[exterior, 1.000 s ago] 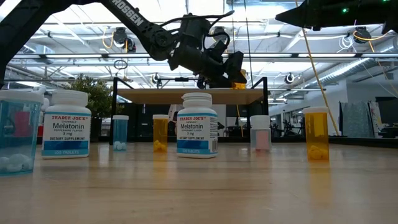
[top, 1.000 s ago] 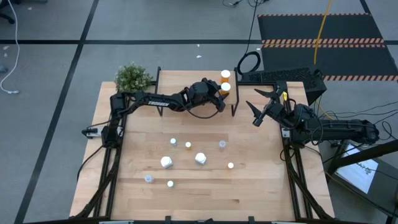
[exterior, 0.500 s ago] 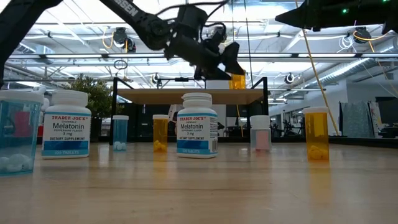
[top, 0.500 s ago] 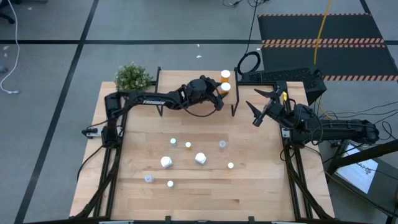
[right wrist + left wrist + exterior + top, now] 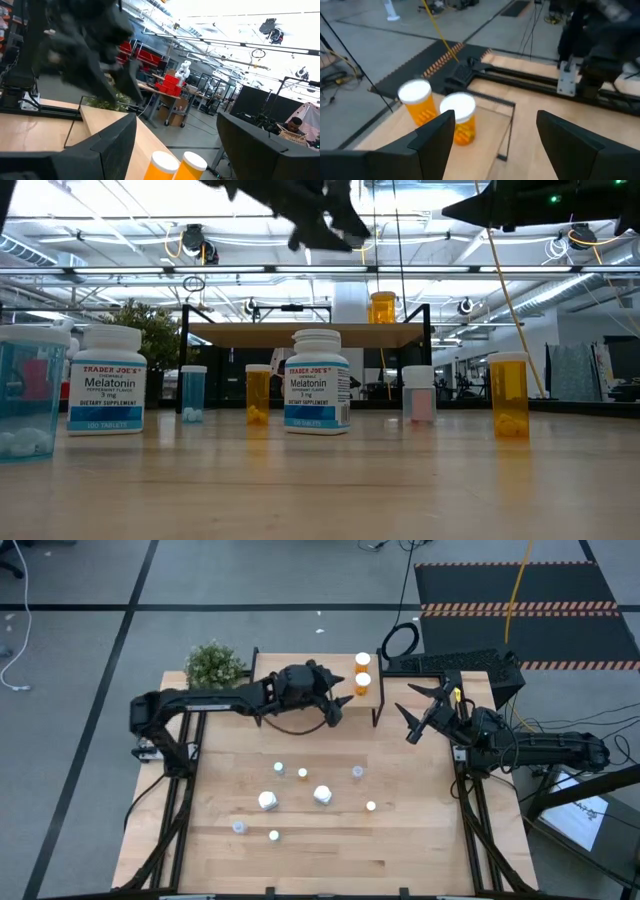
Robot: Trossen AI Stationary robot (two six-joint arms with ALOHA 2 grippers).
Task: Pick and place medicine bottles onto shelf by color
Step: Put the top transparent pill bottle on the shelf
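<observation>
Two orange medicine bottles (image 5: 362, 671) with white caps stand on the right end of the light-wood shelf (image 5: 300, 665) at the table's far side. They also show in the left wrist view (image 5: 459, 116). My left gripper (image 5: 340, 705) is open and empty above the shelf, left of these bottles, and high in the low view (image 5: 320, 220). My right gripper (image 5: 412, 712) is open and empty at the table's right edge. Several more bottles stand on the table: two white ones (image 5: 322, 794), orange ones (image 5: 303, 773) and pale blue ones (image 5: 239, 827).
A green plant (image 5: 213, 664) stands at the table's far left corner. The shelf's black legs (image 5: 378, 705) stand on the tabletop. A black mat and cables (image 5: 450, 662) lie beyond the table's far right corner.
My left gripper has drawn back from the nearer orange bottle on the shelf, going up and toward the table's left edge. Both orange bottles stay upright on the shelf. My right arm has kept still.
</observation>
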